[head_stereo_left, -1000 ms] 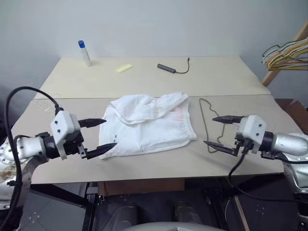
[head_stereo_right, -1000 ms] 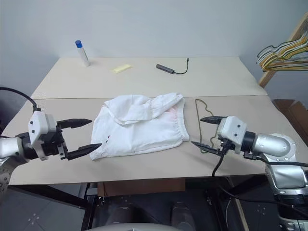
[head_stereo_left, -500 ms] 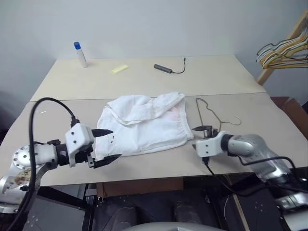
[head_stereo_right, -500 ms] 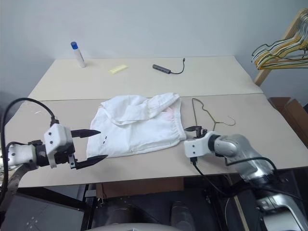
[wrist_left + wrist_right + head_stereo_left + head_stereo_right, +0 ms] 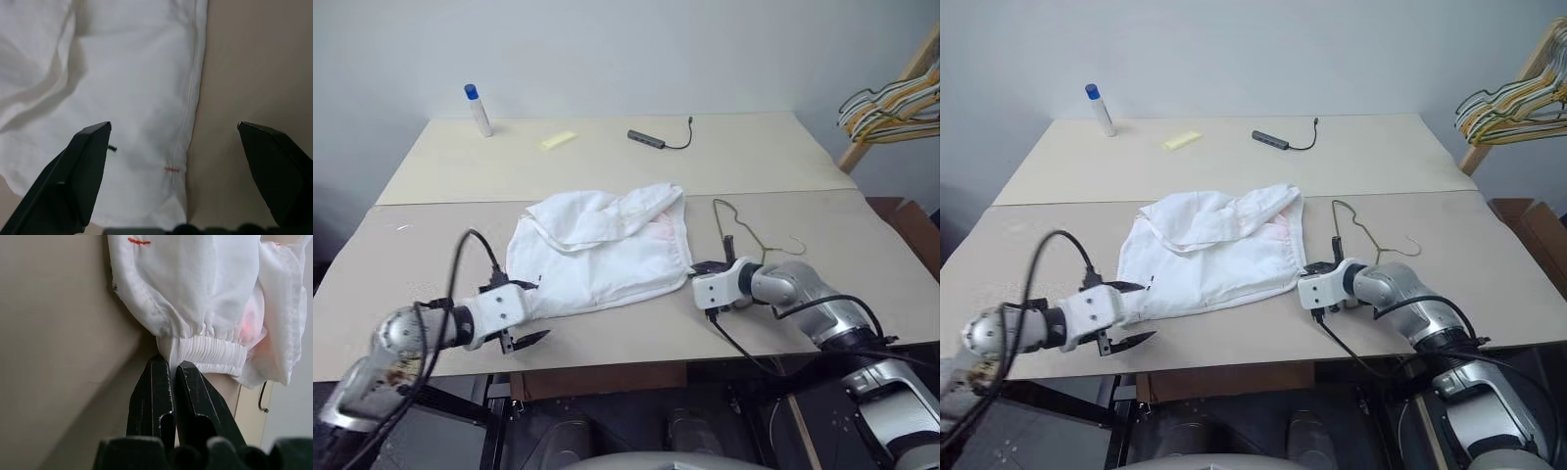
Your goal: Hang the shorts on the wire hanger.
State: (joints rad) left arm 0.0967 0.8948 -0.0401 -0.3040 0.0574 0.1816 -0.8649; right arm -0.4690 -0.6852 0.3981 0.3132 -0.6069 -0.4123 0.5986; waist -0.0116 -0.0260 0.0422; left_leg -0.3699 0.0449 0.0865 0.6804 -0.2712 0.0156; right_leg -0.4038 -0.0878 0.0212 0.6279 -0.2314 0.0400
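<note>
White shorts are pinched at the waistband by the right pincer; the spread left pincer should be closed squarely over the hem.

bare table left of shorts, wire hanger lying close right

shorts crumpled mid-table | right gripper at waistband corner, seemingly pinching | wire hanger just beside

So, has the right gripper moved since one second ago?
Yes. The right gripper has moved from over the wire hanger to the shorts and shut on their waistband corner.
</note>
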